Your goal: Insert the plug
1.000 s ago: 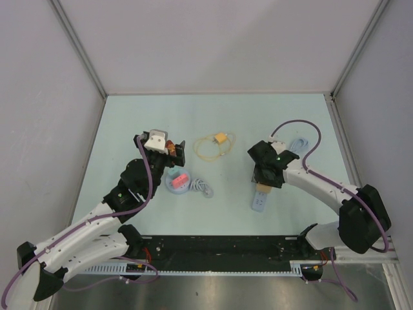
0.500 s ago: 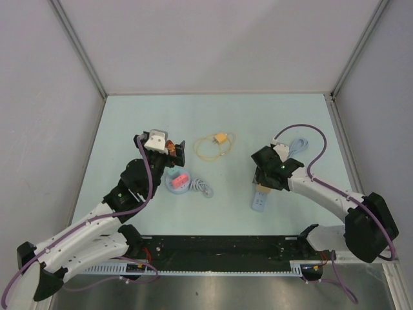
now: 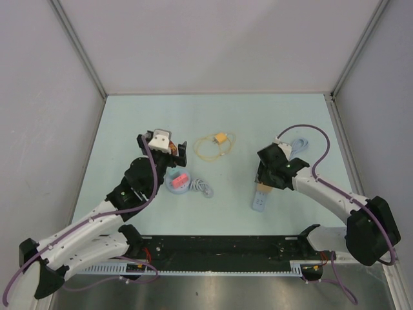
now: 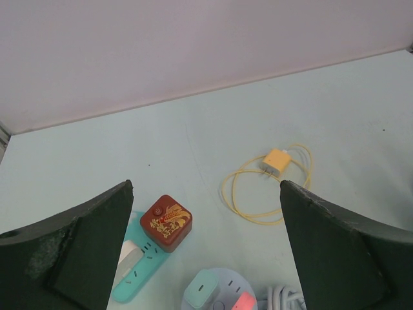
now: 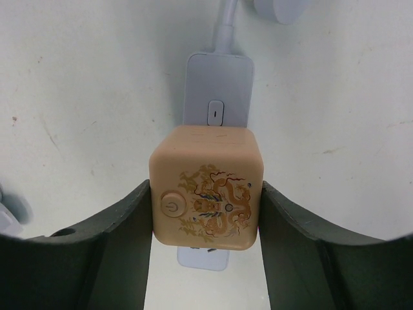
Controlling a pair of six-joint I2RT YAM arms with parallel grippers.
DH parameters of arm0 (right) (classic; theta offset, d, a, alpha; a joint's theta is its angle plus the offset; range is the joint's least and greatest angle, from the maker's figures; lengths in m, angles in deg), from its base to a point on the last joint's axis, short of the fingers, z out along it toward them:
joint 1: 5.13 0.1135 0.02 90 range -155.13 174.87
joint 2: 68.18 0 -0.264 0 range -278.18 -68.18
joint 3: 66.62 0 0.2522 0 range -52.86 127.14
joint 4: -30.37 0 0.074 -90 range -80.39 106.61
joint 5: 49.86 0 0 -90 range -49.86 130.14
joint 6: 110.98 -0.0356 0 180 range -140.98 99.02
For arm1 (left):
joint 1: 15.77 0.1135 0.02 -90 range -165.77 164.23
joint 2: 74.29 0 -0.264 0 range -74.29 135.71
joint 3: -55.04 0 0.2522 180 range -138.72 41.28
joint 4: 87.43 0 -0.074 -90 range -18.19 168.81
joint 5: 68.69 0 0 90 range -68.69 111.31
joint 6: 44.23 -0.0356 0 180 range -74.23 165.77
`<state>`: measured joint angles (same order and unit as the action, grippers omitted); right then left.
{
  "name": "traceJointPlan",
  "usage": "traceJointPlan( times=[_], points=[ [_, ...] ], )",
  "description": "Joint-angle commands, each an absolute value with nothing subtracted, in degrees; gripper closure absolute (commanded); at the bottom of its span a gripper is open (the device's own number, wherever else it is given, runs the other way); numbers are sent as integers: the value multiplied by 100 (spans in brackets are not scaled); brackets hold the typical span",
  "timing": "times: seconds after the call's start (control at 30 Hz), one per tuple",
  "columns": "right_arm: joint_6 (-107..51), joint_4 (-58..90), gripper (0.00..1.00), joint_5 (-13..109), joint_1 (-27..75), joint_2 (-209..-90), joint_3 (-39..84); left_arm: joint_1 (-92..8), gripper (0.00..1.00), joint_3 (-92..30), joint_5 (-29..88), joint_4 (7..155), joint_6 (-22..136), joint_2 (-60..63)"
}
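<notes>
Here, left claw [image 4: 206,194] agape; right claw [image 5: 205,206] around one tan plug [image 5: 205,171] over one strip [image 5: 217,81].

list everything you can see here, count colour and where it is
tan cube plug: 1, tan with gold dragon print, over the lilac power strip
lilac power strip: 1, pale lilac, right of centre
red cube plug: 1, red with gold print, on the teal power strip
teal power strip: 1, teal, under the left arm
white plug: 1, white, on the teal power strip
round socket: 1, pale lilac, centre-left, with a teal and a pink plug on it
white cable: 1, coiled beside the round socket
yellow charger: 1, yellow, looped cable, centre back
table: 1, pale green
left gripper: open, empty
right gripper: closed on the tan cube plug
</notes>
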<state>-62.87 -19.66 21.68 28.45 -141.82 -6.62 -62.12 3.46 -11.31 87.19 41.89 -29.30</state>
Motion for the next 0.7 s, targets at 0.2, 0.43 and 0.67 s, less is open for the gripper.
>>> traceJointPlan(
  times=[0.2,0.43,0.67],
  points=[
    [-5298,140,100,1966,2264,-14851,-628,-6183,0,-256,-875,8277,4542,-2025],
    [-5192,-166,54,2247,2238,-14238,-514,-6121,0,-748,-453,7995,4928,-1208],
    [-4894,-711,4,2677,2097,-13017,-338,-5692,0,-1565,302,7723,5105,154]
  ],
)
